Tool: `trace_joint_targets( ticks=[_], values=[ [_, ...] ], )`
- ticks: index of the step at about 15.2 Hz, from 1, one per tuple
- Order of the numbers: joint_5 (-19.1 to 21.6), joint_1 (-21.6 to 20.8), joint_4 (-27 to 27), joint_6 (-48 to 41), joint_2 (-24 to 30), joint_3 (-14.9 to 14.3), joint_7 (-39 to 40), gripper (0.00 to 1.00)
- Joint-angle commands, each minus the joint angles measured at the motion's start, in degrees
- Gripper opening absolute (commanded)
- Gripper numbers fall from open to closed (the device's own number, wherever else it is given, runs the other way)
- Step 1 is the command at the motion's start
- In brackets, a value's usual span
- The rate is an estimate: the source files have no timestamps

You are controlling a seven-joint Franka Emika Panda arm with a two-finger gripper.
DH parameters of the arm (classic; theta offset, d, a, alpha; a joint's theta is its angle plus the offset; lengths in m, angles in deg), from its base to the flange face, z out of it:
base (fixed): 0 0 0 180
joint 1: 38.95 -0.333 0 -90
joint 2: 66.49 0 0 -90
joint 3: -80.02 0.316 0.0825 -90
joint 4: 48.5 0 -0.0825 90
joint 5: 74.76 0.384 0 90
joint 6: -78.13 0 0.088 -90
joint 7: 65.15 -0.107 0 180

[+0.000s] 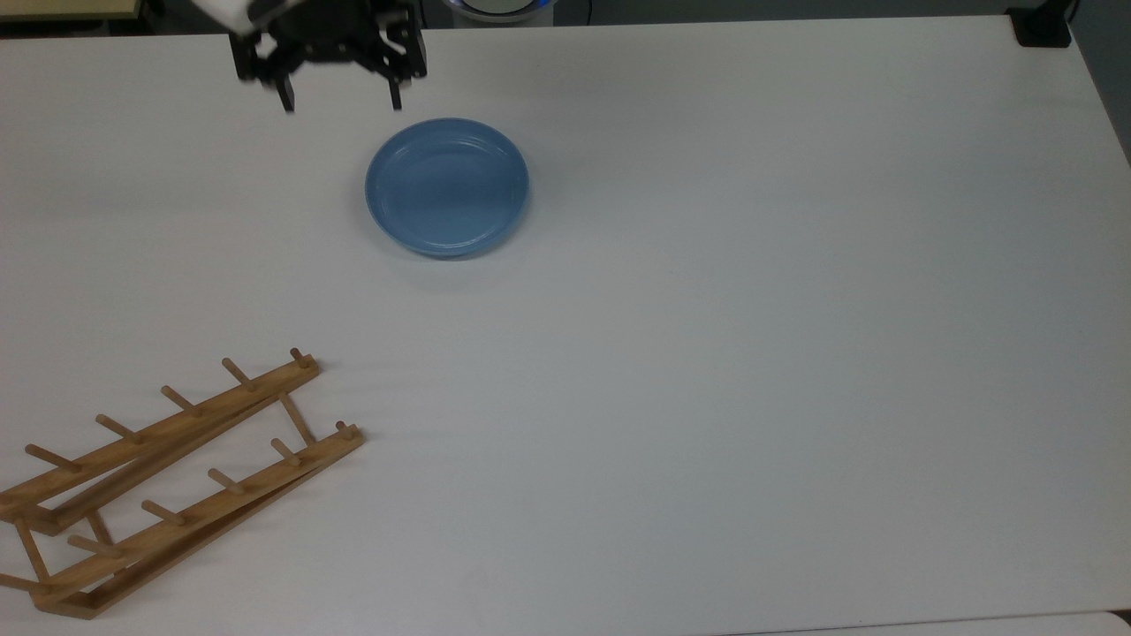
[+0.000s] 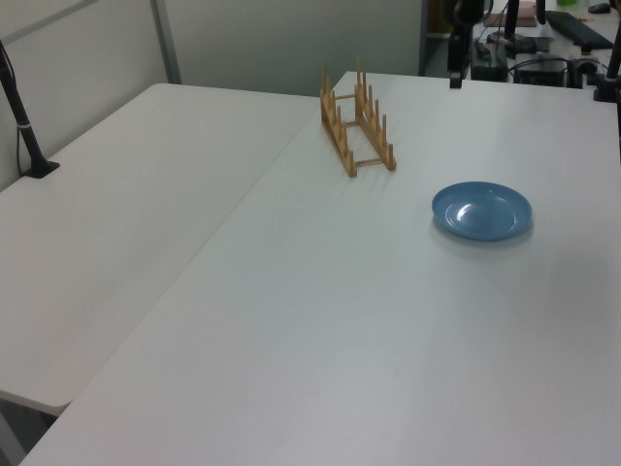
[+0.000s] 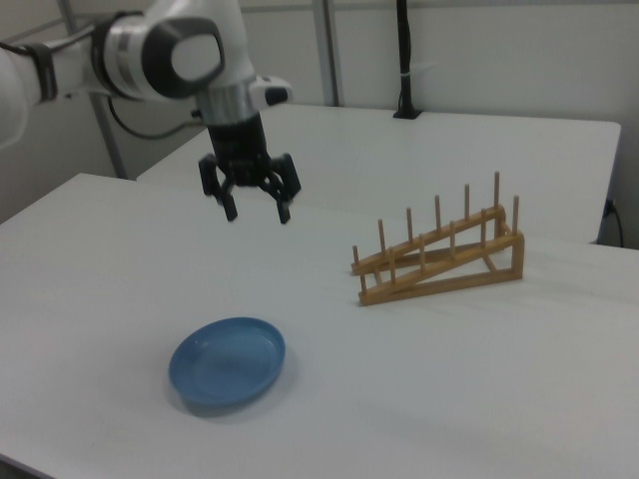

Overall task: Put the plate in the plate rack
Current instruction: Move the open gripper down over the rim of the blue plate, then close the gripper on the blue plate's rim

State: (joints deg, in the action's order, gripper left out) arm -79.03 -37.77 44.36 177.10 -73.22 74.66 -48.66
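On the table [image 1: 751,353], the plate [image 1: 447,187] lies flat off to one side of the spread, empty jaws, untouched.

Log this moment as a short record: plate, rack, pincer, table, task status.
plate: blue, lying flat on the table, nothing touching it
rack: wooden, standing on the table apart from the plate, no plate between its pegs
pincer: open, holding nothing, in the air above the table beside the plate
table: white, carries the plate and rack
task status: plate not yet gripped, not in rack
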Motion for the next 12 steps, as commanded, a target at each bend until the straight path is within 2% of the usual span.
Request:
trace_joint_targets(
  ticks=[1,2,4,7,10,11,12],
  values=[
    [-2.0,-0.4,8.3,6.1,-1.3,-0.5,13.1,1.00],
    [-3.2,-0.4,9.2,6.4,-2.9,-0.5,15.2,1.00],
    [-4.9,-0.4,9.6,6.4,-6.1,-0.5,19.5,0.86],
    [-6.3,0.8,10.6,6.5,-9.2,-0.5,27.7,0.74],
    [-7.7,0.7,10.9,6.9,-11.7,-0.3,28.4,0.47],
    [-8.0,0.5,11.5,7.8,-12.2,-0.3,28.2,0.41],
    [-8.2,0.5,12.0,8.8,-12.3,-0.3,28.0,0.39]
  ],
)
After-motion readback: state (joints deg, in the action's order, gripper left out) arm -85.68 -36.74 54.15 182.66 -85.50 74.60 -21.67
